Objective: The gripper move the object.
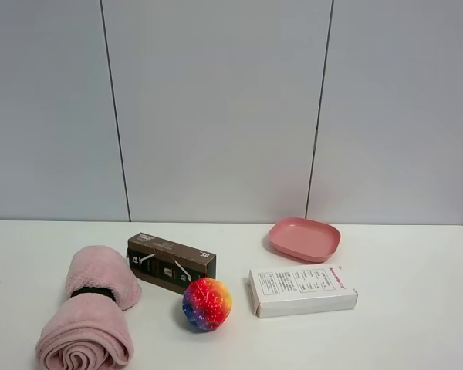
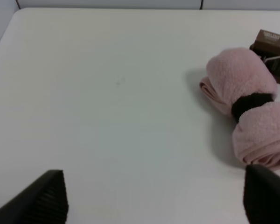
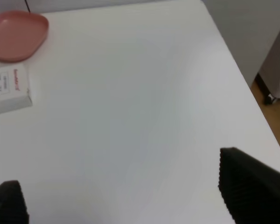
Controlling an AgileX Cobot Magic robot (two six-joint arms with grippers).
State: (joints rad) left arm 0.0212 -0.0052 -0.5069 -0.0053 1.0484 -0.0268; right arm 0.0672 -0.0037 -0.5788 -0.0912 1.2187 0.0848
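- Container: 1 shallow pink plastic dish (image 1: 305, 238), far right-centre of white tabletop (image 1: 417, 262); holds nothing visible.
- Object: 1 soft light-pink rolled towel bundle (image 1: 90, 308) w/ black band, front left of tabletop, just beside 1 dark brown cardboard box (image 1: 171, 263).
- 1 rainbow ball (image 1: 207, 304) in front of the box; 1 white printed carton (image 1: 302, 290) near the dish.
- Left gripper (image 2: 154, 198): fingers spread, holding nothing; towel apart from it.
- Right gripper (image 3: 126, 196): fingers spread, holding nothing.

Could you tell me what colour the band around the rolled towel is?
Black; the band cinching the pink towel shows best in the left wrist view.
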